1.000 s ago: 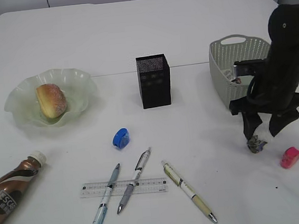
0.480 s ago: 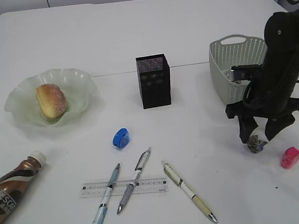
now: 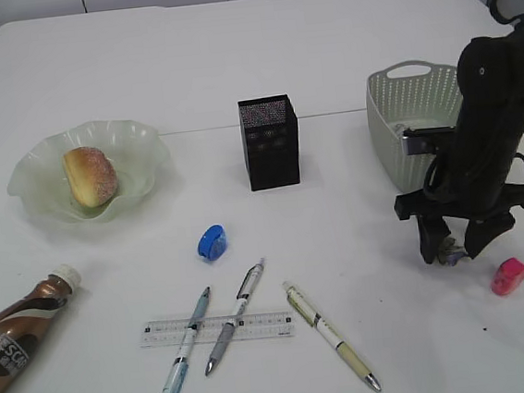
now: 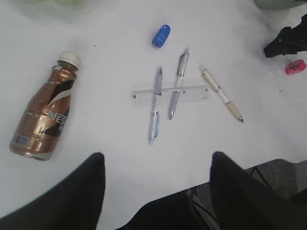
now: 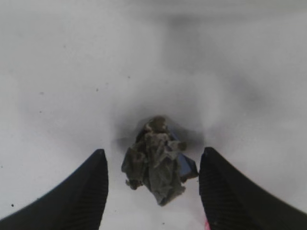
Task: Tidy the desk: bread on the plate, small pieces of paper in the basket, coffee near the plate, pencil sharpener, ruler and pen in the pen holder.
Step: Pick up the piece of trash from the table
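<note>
Desk: right gripper lower, astride paper

From my seat the exterior view is bright and evenly lit, the white bench close to washing out, with only soft, short shadows under the plate and beside the pen holder. I get no hard glare, just a dull sheen on the coffee bottle. The left wrist view is sharp on the bench, while its own dark fingers at the bottom edge are blurred. The right wrist view is dimmer and greyer, soft all over: the crumpled paper sits in a smudgy shadow, and the far bench fades into haze.
</note>
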You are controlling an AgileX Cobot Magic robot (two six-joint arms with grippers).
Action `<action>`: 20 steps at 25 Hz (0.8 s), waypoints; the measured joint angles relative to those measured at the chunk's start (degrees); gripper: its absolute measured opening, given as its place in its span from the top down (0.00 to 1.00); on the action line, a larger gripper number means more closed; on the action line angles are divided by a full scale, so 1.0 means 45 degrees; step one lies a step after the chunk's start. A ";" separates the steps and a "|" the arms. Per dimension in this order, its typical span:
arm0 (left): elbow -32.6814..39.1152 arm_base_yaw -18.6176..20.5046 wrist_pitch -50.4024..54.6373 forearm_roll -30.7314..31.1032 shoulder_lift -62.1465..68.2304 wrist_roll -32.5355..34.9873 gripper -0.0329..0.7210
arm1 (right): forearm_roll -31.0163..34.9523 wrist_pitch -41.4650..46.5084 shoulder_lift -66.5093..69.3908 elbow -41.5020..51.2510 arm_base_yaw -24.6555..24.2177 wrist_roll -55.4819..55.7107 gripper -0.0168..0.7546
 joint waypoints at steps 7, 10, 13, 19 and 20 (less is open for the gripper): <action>0.0000 0.0000 0.0000 0.0024 0.0000 0.0000 0.30 | 0.0000 0.0000 0.0185 0.0000 0.0000 -0.0047 0.37; 0.0000 0.0000 0.0000 0.0043 0.0000 0.0000 0.30 | 0.0000 0.0000 0.0185 0.0000 0.0000 -0.0099 0.37; 0.0000 0.0000 0.0000 0.0043 0.0000 0.0000 0.30 | 0.0000 0.0000 0.0185 0.0000 0.0000 -0.0117 0.38; 0.0000 0.0000 0.0000 0.0043 0.0000 0.0000 0.30 | 0.0000 0.0000 0.0185 0.0000 0.0000 -0.0117 0.48; 0.0000 0.0000 0.0000 0.0043 0.0000 0.0000 0.30 | 0.0000 0.0000 0.0185 0.0000 0.0000 -0.0127 0.50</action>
